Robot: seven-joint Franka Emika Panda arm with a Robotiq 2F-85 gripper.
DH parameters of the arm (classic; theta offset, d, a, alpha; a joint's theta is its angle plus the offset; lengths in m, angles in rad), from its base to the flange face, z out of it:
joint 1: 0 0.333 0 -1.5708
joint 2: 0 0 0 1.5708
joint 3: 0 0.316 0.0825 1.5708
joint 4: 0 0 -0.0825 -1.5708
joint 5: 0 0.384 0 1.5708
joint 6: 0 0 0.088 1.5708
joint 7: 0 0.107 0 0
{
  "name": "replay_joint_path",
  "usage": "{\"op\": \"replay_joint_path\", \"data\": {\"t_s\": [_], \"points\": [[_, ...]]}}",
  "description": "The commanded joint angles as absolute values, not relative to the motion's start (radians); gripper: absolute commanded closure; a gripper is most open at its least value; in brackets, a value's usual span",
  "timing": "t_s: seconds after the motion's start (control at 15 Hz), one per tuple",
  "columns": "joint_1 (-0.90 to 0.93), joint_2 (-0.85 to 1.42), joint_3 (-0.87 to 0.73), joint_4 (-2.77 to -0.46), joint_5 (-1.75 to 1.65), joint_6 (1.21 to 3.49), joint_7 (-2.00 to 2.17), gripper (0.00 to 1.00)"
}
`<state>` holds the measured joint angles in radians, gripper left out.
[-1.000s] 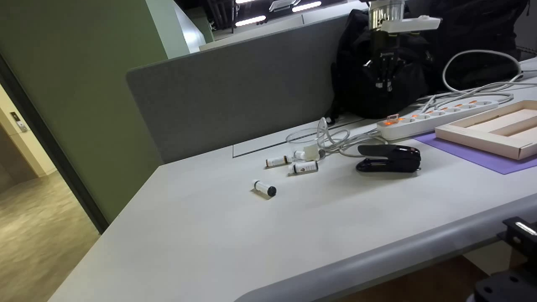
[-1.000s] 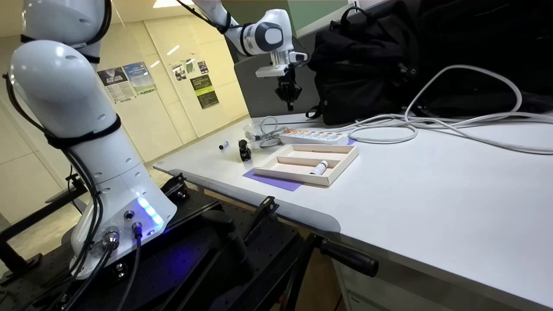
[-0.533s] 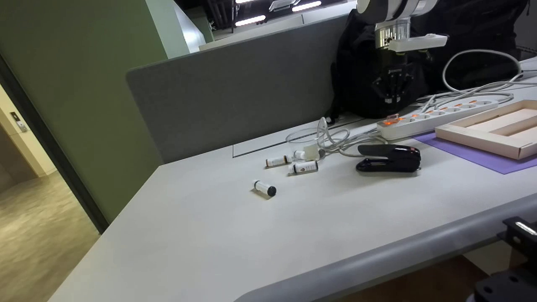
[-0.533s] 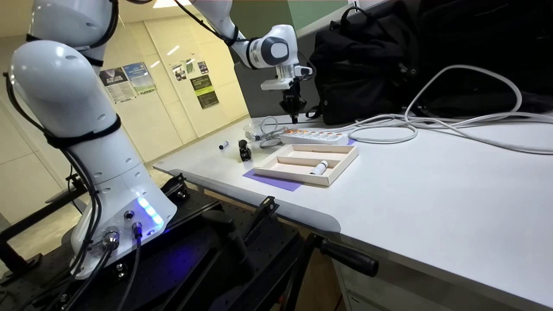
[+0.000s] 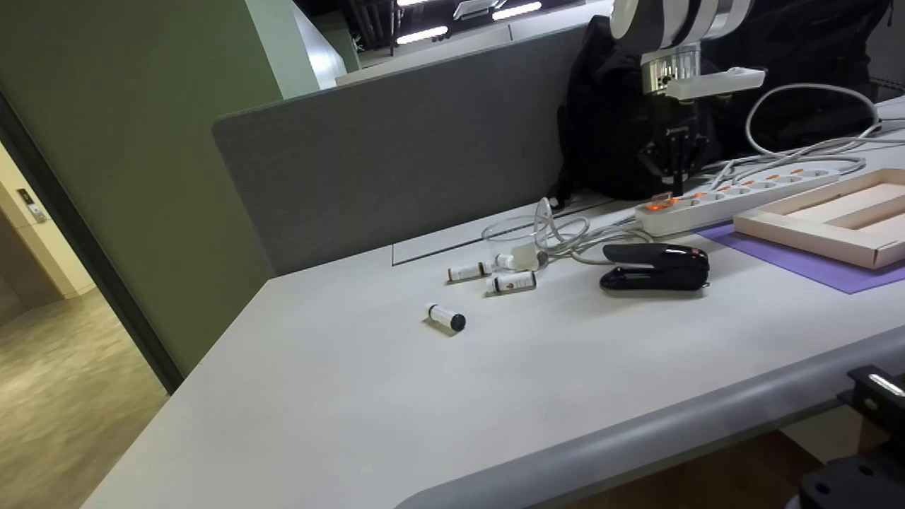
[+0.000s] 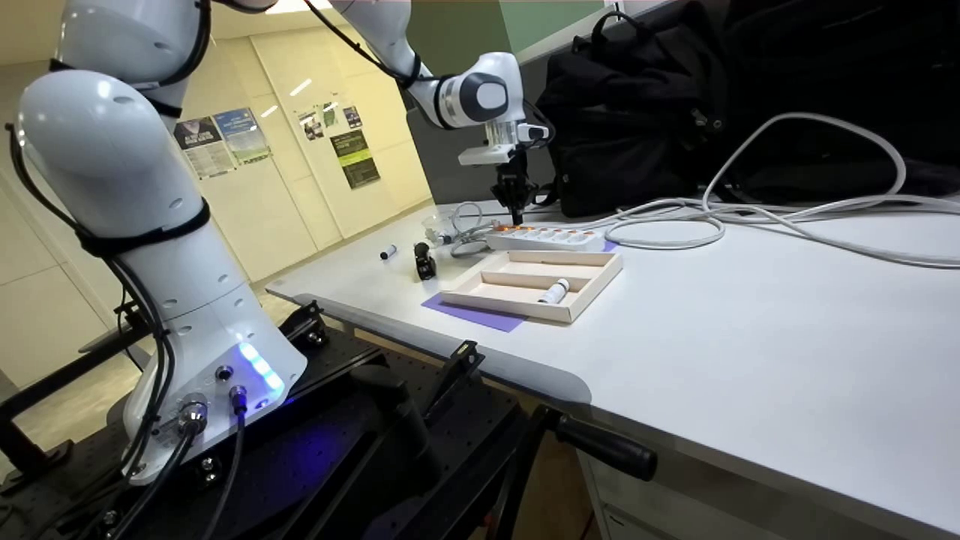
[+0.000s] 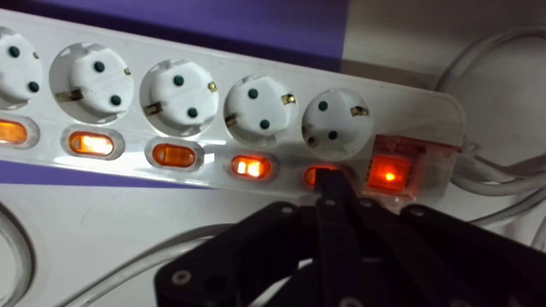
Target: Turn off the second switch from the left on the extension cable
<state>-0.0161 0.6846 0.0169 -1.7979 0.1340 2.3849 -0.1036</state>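
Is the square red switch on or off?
On, it seems: in the wrist view, the square switch on the extension cable glows red.

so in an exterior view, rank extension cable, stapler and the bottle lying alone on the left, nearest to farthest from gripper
1. Extension cable: right at the tip of the gripper.
2. Stapler: lower in the picture, below the gripper.
3. Lone bottle: well off to the picture's left.

White ceiling lights (image 5: 422, 35) glow in an exterior view; lit switches (image 7: 91, 143) glare orange in the dimmer wrist view.
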Motion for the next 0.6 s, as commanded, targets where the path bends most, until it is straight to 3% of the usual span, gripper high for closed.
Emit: {"op": "replay_joint_path", "data": {"t_s": [0.0, 0.53], "points": [[-0.014, 0.705, 0.016, -1.778, 0.112, 2.375, -0.068, 1.0], [0.002, 0.716, 0.021, -1.796, 0.081, 2.374, -0.076, 1.0]]}}
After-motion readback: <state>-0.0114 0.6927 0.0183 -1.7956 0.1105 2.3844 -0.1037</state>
